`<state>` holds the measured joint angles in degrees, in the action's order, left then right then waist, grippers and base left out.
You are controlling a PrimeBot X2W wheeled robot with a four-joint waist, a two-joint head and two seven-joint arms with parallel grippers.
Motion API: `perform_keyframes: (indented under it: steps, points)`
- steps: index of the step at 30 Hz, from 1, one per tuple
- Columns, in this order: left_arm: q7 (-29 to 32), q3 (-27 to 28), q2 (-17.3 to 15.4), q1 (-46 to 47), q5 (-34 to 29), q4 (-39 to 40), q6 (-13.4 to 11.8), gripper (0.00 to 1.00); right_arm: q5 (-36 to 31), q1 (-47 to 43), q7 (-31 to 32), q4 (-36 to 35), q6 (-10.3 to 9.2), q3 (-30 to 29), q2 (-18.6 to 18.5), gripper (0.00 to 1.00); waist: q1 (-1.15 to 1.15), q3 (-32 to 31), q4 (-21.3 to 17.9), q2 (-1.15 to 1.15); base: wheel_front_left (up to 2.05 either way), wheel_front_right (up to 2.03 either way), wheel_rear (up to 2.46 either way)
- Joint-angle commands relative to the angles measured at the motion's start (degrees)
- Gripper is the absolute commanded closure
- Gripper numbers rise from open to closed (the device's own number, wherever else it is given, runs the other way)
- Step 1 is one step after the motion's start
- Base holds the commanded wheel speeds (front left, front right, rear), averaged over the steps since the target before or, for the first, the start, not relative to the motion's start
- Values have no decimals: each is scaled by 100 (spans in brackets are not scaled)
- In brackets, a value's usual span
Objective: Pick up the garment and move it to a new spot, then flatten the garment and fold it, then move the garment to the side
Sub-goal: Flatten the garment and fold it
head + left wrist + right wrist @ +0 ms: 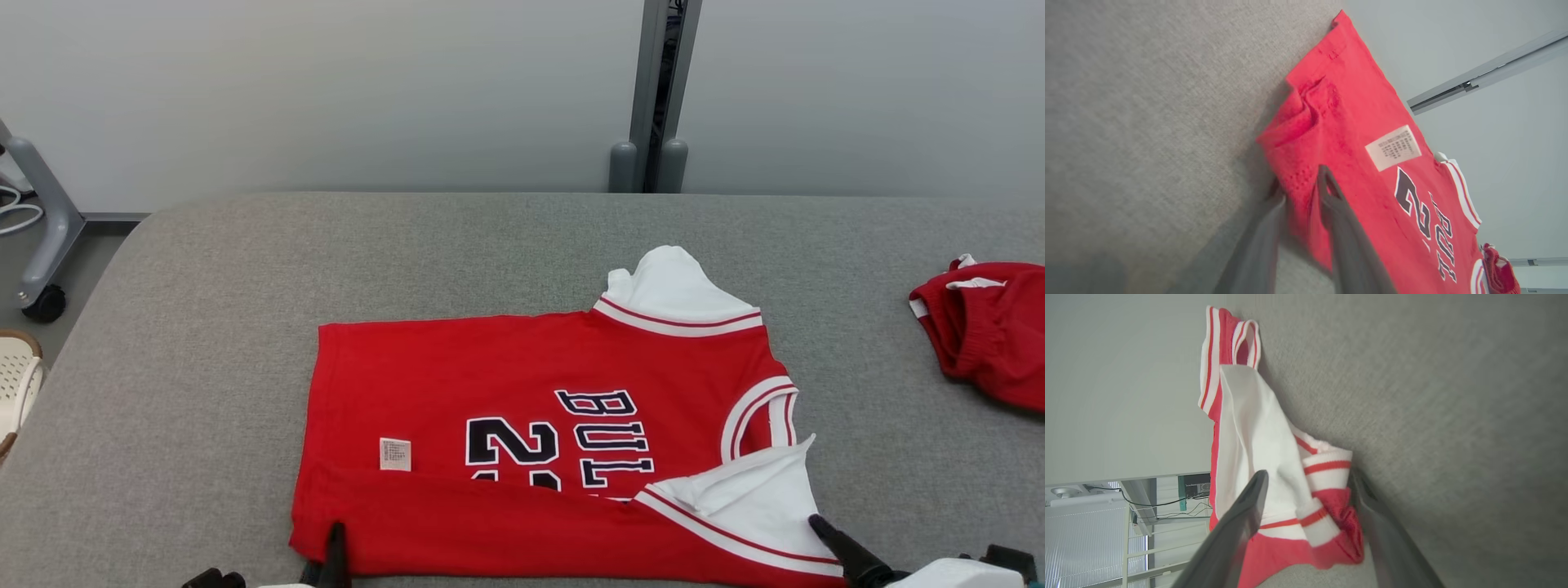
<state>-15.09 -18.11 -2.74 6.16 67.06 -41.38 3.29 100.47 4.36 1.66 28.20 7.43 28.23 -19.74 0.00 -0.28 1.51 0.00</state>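
Fingers first: in the head view a dark tip of the left gripper (335,543) is seen at the near-left hem corner of the jersey (522,367), and the right gripper (837,539) at the near-right white sleeve. The jersey is laid flat mid-table (204,327), long axis left-right, collar right, hem left. Its near edge is already folded over toward the far side, presumably why both near corners are being handled.

Left wrist view: the fingers (1331,196) are seen nearly together with hem cloth between them, so it looks pinched.

Right wrist view: the fingers (1249,506) are spread wide, with the sleeve lying loose between them and nothing clamped.
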Motion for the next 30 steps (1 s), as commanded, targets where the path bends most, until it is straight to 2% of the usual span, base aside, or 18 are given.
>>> perform_keyframes:
  steps: [1,8,14,19,23,24,27,30]
  points:
    - [-9,123,-39,15,-27,4,-78,0,47,77,-120,81,12,-20,-129,0,0,6,-3,0,0,0,0]
    - [-10,651,-76,-131,-423,219,-227,0,25,250,-383,118,13,-34,-399,0,0,-9,1,0,0,0,0]
    - [-8,1382,-117,-236,-1527,851,-405,0,-336,507,-874,46,13,27,-712,0,0,-28,48,0,0,0,0]
    - [-9,1623,-206,-167,-3060,1534,-505,0,-1184,875,-1348,-50,13,254,-953,0,0,21,61,0,0,0,0]
    - [-10,1632,-231,-38,-4120,1947,-424,0,-1998,1231,-1562,40,13,359,-1035,0,0,102,42,0,0,0,0]
    - [-9,1599,-223,-8,-4584,2067,-410,0,-2487,1402,-1617,136,13,400,-1044,0,0,150,31,0,0,0,0]
    - [-10,1451,-230,63,-5257,2175,-434,0,-3119,1571,-1656,274,13,362,-938,0,0,225,19,0,0,0,0]
    - [-10,1439,-177,114,-5538,2137,-442,0,-3821,1687,-1682,380,12,338,-877,0,0,329,2,0,0,0,0]
